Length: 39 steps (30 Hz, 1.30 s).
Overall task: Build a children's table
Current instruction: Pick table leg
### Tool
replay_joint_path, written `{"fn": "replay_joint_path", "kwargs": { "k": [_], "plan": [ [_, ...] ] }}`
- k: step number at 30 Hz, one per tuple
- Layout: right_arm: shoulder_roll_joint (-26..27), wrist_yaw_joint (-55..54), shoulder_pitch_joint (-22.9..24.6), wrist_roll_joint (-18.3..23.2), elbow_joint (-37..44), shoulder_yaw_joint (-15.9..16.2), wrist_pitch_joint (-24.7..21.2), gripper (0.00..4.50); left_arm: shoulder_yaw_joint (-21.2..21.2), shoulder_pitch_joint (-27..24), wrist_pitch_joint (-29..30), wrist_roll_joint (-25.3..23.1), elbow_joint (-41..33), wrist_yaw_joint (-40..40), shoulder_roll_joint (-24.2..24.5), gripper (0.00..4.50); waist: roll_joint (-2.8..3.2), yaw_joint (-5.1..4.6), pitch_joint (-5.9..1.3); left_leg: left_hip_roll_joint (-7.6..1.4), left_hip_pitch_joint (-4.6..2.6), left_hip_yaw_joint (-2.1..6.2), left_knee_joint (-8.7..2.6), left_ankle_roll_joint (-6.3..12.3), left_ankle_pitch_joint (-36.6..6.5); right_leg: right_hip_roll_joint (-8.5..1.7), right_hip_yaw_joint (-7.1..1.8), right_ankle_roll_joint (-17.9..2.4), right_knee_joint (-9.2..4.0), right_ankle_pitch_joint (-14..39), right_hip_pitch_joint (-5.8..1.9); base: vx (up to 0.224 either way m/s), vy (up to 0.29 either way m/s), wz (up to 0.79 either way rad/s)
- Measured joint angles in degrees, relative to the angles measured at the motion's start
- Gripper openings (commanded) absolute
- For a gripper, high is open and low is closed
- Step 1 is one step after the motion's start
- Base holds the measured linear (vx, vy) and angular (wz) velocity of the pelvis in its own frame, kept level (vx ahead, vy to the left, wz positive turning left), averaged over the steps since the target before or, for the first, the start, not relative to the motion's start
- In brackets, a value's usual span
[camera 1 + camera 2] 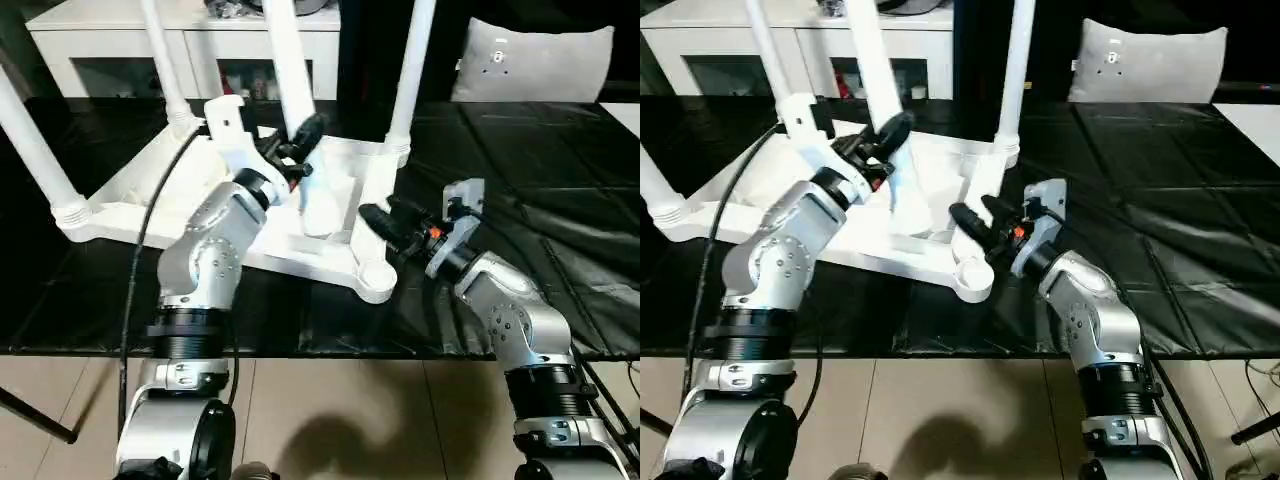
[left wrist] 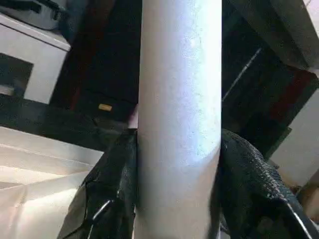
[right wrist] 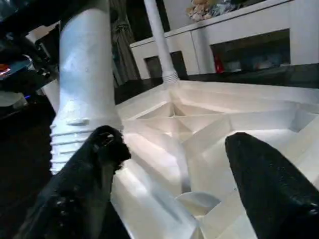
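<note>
Holding the fourth leg point(image 1: 292, 70) upright in my left end effector point(image 1: 303, 140), pinched between both fingers, I see the empty corner socket point(image 1: 372, 277) of the upturned table point(image 1: 130, 185) nearer my spread right end effector point(image 1: 378, 222)

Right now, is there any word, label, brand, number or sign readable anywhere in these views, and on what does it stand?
None can be read.
Grey cushion: a small pale mark, too small to tell whether it is lettering.
Dark furniture in the left wrist view: a small yellow tag, too blurred to read.
Upturned children's table and its legs: plain white, no lettering.
White cabinet: items behind the glass too small to read.
</note>
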<state>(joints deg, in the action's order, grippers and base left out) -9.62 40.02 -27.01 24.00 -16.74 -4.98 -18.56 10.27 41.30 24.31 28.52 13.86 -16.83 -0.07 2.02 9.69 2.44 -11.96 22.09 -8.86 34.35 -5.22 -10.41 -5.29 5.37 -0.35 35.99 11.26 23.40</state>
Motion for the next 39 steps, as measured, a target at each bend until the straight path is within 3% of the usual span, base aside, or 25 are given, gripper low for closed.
{"fn": "replay_joint_path", "kwargs": {
  "k": [7, 11, 16, 23, 29, 39],
  "plan": [
    [0.2, 1.2, 0.0, 1.3, 0.3, 0.2, -1.1, 4.47, -0.8, -0.2, 0.6, 0.0, 0.0, -1.6, 0.4, 1.9, 0.0, 0.01, 0.0, 0.0, 0.01, 0.01, 0.0, 0.0, 0.0, 0.0, 0.0, 0.0, -0.01, 0.0, 0.0, 0.0, 0.0, 0.0],
    [0.1, 2.6, 0.0, 1.4, 0.3, 1.0, -1.5, 4.5, -1.6, -0.5, 1.4, 0.3, -0.2, -3.2, 0.7, 1.9, 0.0, 0.05, 0.0, 0.0, 0.01, 0.0, 0.0, 0.0, 0.0, 0.0, 0.0, 0.0, -0.01, 0.0, 0.0, 0.0, 0.0, 0.0],
    [-1.3, 6.9, 0.0, 3.4, 1.6, 1.7, -3.9, 4.5, -4.1, -2.8, 4.7, 2.9, -2.7, -11.0, 2.8, 1.9, 0.0, 0.08, 0.0, 0.0, 0.01, -0.01, -0.01, 0.01, 0.0, 0.0, 0.0, 0.0, -0.01, 0.0, 0.0, 0.0, 0.0, 0.0],
    [-6.6, 21.1, 0.5, 7.5, 7.2, 7.0, -9.2, 4.5, -10.5, -5.8, 10.8, 7.5, -8.9, -26.3, 8.8, 1.9, 0.0, 0.07, 0.0, -0.01, -0.03, -0.03, 0.0, 0.01, 0.0, 0.0, -0.01, 0.0, 0.01, 0.0, -0.01, 0.0, 0.0, 0.0],
    [-8.3, 27.4, 0.8, 10.1, 9.3, 10.0, -13.2, 3.9, -11.4, -7.1, 12.8, 10.6, -12.6, -32.0, 9.8, 1.9, -0.01, 0.09, 0.01, -0.01, -0.05, -0.04, 0.01, 0.01, 0.0, 0.0, -0.01, 0.0, 0.05, 0.0, -0.02, 0.0, 0.0, 0.0],
    [-8.9, 29.2, 1.3, 11.4, 9.4, 10.0, -15.1, 3.0, -12.8, -8.1, 13.1, 11.2, -13.2, -33.6, 9.9, 1.9, -0.01, 0.09, 0.0, -0.01, -0.04, -0.04, 0.03, 0.01, 0.0, 0.0, -0.02, 0.0, 0.06, 0.0, -0.03, 0.0, 0.0, 0.0]
  ]
}}
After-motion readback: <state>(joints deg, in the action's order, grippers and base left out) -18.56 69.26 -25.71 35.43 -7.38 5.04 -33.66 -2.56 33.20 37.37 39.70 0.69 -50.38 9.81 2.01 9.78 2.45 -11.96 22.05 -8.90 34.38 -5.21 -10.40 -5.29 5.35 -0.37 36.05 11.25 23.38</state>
